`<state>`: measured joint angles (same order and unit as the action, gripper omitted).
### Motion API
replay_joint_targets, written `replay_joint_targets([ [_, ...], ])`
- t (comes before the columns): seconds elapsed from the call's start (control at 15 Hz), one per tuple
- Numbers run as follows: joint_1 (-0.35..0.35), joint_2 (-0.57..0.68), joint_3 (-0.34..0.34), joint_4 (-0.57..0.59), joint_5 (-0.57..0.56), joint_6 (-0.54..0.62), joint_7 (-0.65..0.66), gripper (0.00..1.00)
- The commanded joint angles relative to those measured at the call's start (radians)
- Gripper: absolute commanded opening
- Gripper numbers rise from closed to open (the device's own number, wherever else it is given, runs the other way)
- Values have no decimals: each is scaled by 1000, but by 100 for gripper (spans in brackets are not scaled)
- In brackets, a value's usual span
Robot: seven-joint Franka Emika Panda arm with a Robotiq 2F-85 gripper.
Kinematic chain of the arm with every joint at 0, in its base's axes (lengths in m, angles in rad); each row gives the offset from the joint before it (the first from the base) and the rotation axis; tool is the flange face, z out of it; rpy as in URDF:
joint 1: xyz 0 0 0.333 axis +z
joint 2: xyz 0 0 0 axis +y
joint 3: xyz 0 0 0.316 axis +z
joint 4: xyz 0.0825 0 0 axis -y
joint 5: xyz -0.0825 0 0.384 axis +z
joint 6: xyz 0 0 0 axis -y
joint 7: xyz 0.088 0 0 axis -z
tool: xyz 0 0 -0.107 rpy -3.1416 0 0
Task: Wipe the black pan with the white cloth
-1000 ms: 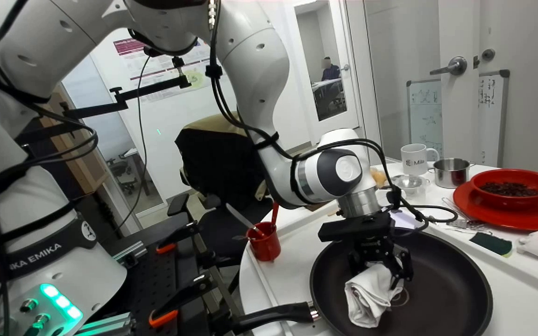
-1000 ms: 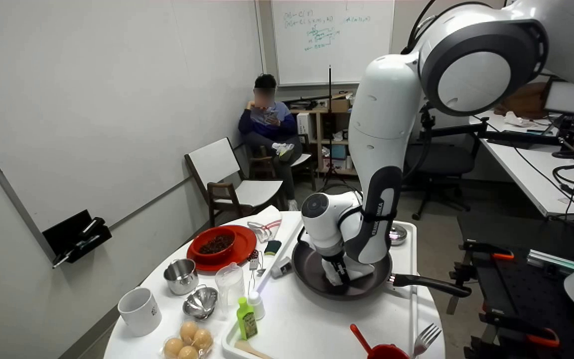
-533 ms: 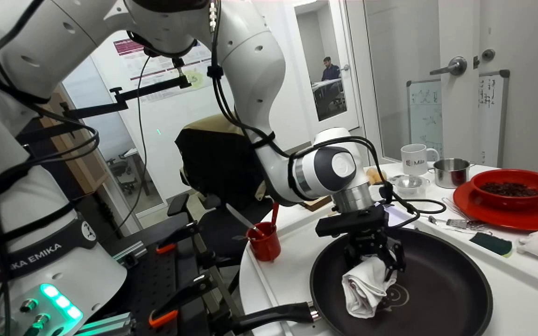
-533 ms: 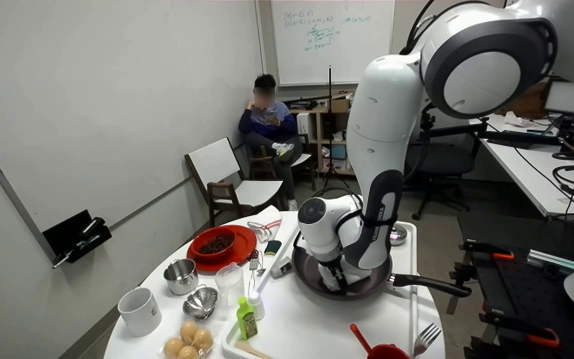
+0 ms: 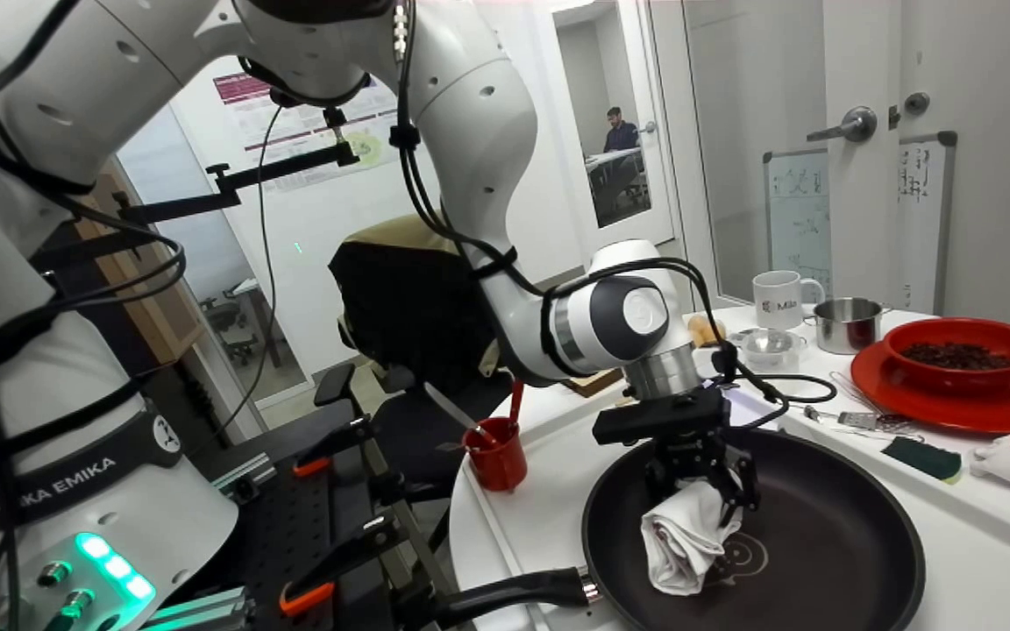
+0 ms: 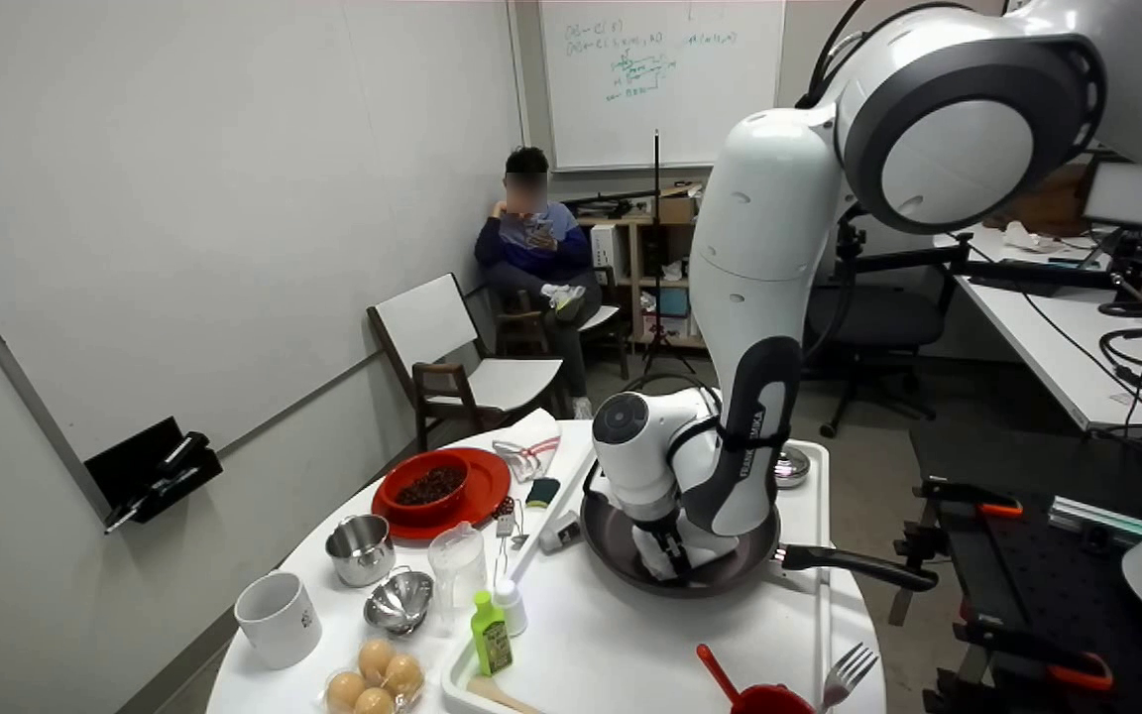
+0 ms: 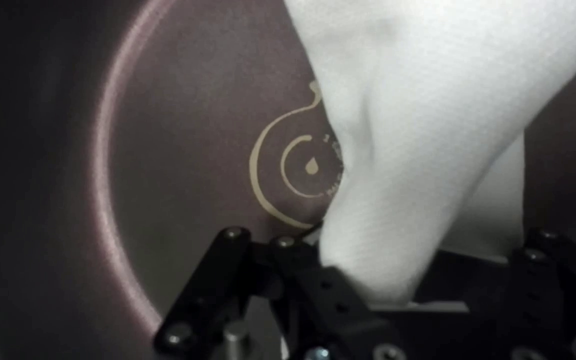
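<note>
Inside the black pan (image 5: 821, 543), white cloth (image 5: 679, 550) in clenched pincer (image 5: 695, 506), open floor (image 7: 203, 125) toward rim (image 5: 913, 535).

On a white table (image 6: 269, 691), a red plate (image 6: 494, 481) bears a red bowl (image 5: 961, 379) with small dark pieces (image 6: 430, 487) inside. Near the plate lie a dark green sponge (image 5: 921, 457) and a white towel (image 6: 536, 436) with red stripes. A steel pot (image 6: 365, 563), a white mug (image 6: 284, 625), a small metal bowl (image 6: 399, 601) and a clear pitcher (image 6: 458, 570) form a loose group, with brown eggs (image 6: 402, 676) in clear wrap near the mug. A green bottle (image 6: 492, 640) stands just beside a white bottle (image 6: 511, 607) at the edge of a white tray (image 6: 621, 645). A red cup (image 5: 498, 463) holds a red-handled utensil (image 6: 717, 674); a fork (image 6: 851, 672) tilts at its side. Farther back, a person (image 6: 531, 248) sits near a white-backed chair (image 6: 424, 323).
</note>
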<state>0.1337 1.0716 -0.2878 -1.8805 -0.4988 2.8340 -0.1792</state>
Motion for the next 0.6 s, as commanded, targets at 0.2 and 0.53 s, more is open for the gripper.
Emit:
replay_joint_targets([
  [0.2, -179, -16, 207, 30, 24, 54, -207, 4],
  [0.53, -236, -4, 264, 59, 31, 55, -271, 4],
])
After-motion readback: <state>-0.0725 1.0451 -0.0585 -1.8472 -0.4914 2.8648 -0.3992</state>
